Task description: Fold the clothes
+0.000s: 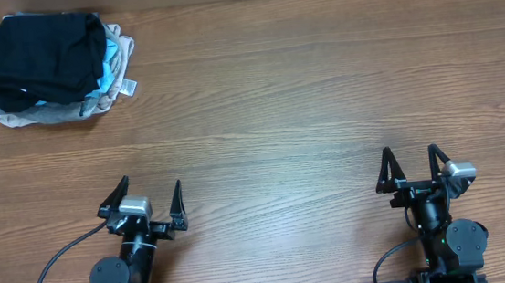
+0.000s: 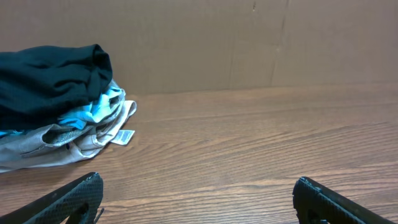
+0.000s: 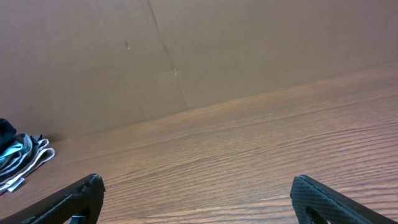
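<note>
The clothes (image 1: 49,68) lie in a pile at the table's far left corner: a black garment on top, light-blue and beige ones under it, a small white tag (image 1: 126,87) at the pile's right edge. The left wrist view shows the same clothes (image 2: 56,106) far ahead on the left. In the right wrist view only an edge of the clothes (image 3: 18,158) shows. My left gripper (image 1: 152,194) stands open near the front edge, nothing between its fingers. My right gripper (image 1: 412,160) is open and empty at the front right.
A brown cardboard wall (image 2: 249,43) backs the wooden table (image 1: 303,91). Both arm bases sit at the front edge, with a black cable (image 1: 57,268) trailing from the left one.
</note>
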Controlling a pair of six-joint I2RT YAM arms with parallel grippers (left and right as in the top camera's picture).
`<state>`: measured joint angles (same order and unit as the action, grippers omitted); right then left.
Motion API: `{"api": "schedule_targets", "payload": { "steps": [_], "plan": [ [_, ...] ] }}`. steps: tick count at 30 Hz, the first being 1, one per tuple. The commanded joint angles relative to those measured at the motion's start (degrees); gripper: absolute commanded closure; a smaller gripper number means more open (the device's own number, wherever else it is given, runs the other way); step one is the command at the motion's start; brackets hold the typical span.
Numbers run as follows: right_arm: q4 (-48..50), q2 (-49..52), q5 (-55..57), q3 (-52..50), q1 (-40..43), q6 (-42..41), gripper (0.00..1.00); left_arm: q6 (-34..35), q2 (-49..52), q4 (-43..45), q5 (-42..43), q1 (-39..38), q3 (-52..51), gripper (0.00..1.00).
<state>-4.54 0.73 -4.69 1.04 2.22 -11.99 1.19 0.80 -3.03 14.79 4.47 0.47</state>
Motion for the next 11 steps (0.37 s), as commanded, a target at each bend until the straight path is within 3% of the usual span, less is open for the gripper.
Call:
{"api": "schedule_targets", "payload": {
  "steps": [1,11],
  "plan": [
    [0.3,-0.6,-0.3,-0.6,0.0,0.0,0.0,0.5,-0.5,0.0,-0.2,-0.3,-0.2,0.0],
    [0.3,-0.6,-0.4,-0.6,0.0,0.0,0.0,0.5,-0.5,0.0,-0.2,-0.3,-0.2,0.0]
  ]
}}
